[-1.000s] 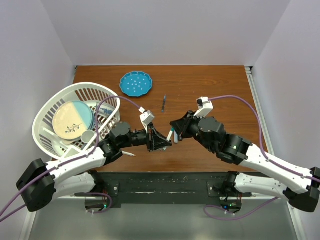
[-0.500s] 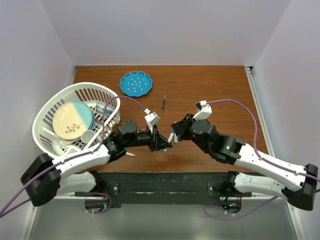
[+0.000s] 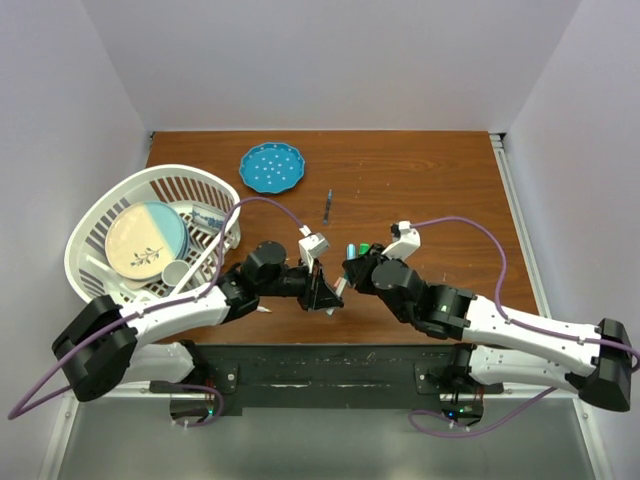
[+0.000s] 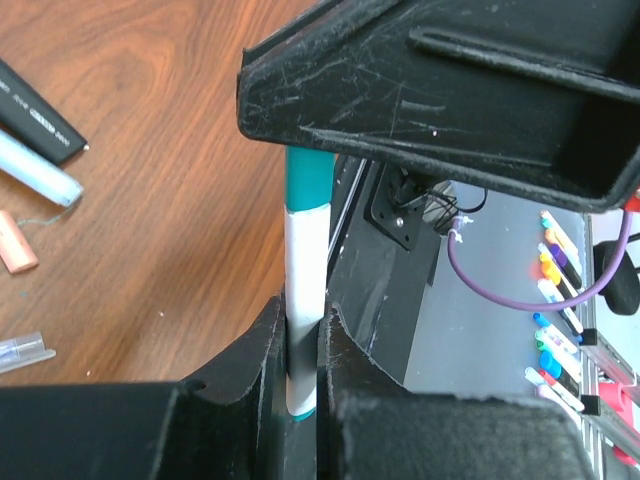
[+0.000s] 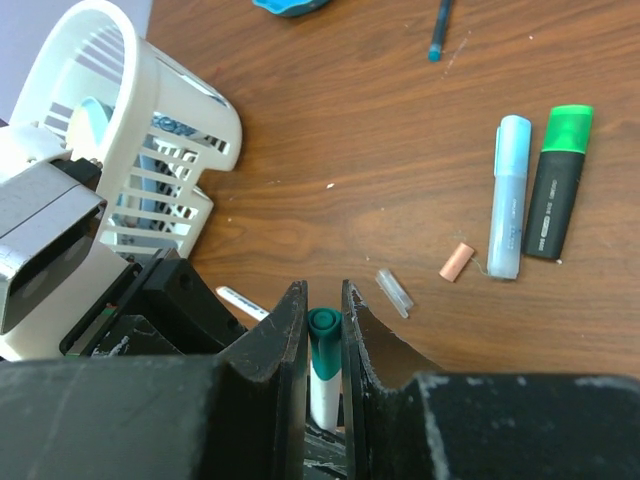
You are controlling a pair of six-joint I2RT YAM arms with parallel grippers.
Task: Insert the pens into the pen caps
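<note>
wrist views (unlike overhead) show left gripper (image 4: 301, 318) and right gripper (image 5: 322, 297) pinching teal-tipped pen (image 4: 305, 250).

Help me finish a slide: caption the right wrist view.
Right gripper shut on teal-and-white pen; light blue pen, green-capped dark pen, orange cap and clear cap lie beyond.

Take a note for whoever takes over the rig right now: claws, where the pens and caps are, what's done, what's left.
Left claw: shut on the white pen.
Right claw: shut on the teal cap, which meets that pen's end between the two claws. Cannot tell if it is fully seated.
Lying loose: light blue pen and green-capped marker side by side, both look capped. Orange cap and clear cap lie near them. Dark pen farther back, second white pen by the left arm.
Left: finish this pen, then cap the rest.
</note>
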